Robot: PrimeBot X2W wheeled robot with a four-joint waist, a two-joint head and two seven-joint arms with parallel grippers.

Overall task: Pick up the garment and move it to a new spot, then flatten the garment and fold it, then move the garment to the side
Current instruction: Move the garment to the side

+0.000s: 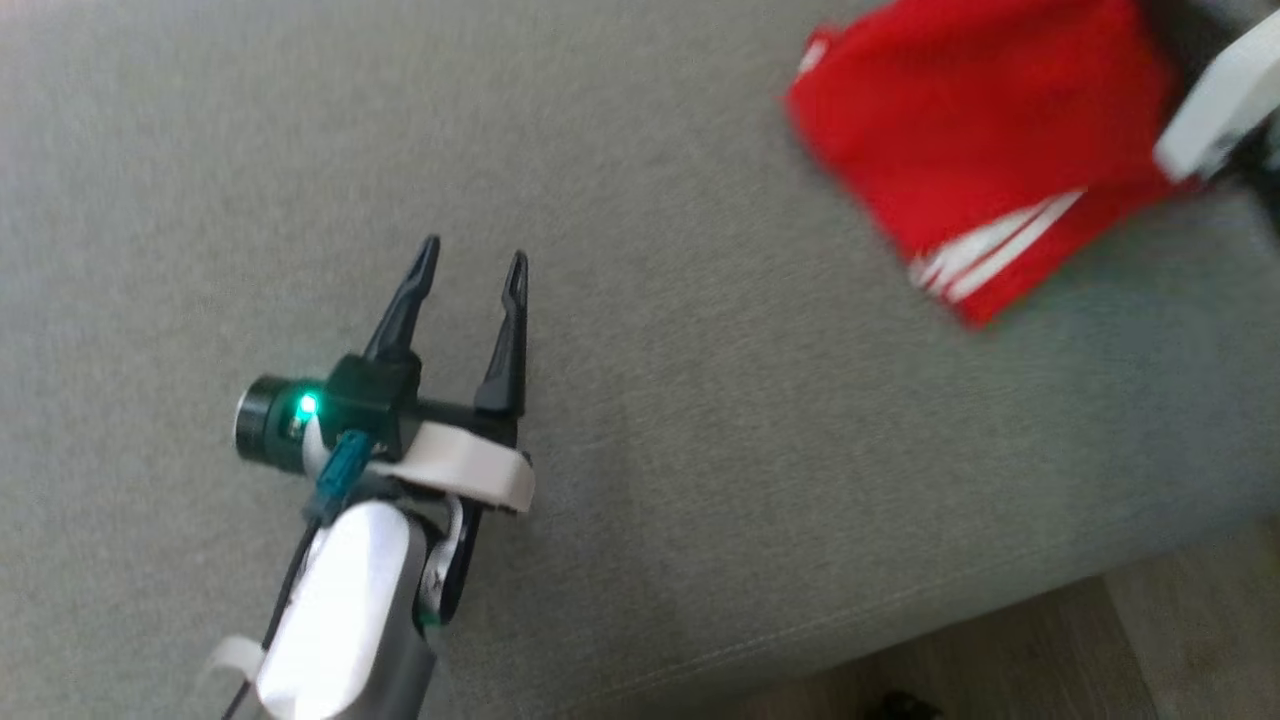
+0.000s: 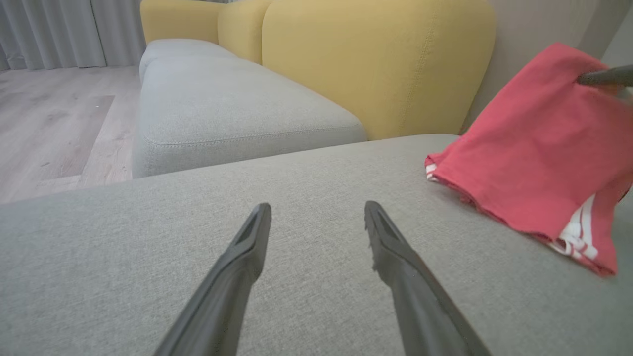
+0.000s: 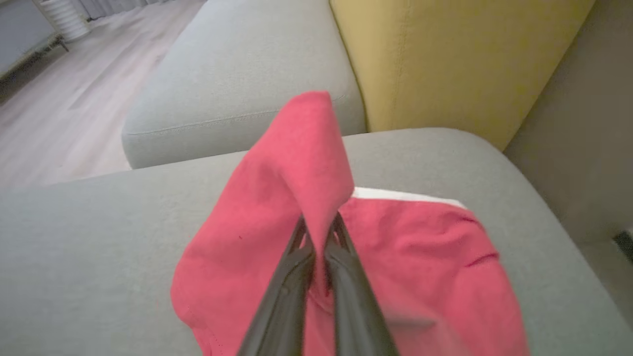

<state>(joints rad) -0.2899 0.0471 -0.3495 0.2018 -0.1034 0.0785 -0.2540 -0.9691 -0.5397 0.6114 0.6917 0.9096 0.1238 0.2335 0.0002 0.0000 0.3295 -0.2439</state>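
The garment (image 1: pixel 975 150) is red with white stripes and lies partly lifted at the far right of a grey sofa seat (image 1: pixel 700 450). My right gripper (image 3: pixel 319 225) is shut on a raised fold of the garment (image 3: pixel 306 163), with the rest of the cloth draped below it. In the left wrist view the garment (image 2: pixel 539 148) hangs at the right, one dark right finger (image 2: pixel 606 76) pinching its top. My left gripper (image 1: pixel 470 260) is open with nothing between its fingers, low over bare seat well left of the garment; the left gripper (image 2: pixel 316 212) also appears from its own wrist.
Yellow back cushions (image 2: pixel 376 64) stand behind the seat. A second grey seat section (image 2: pixel 222 109) extends beyond, with wooden floor (image 2: pixel 49 118) to its side. The seat's front edge and floor (image 1: pixel 1050 650) lie at the lower right of the head view.
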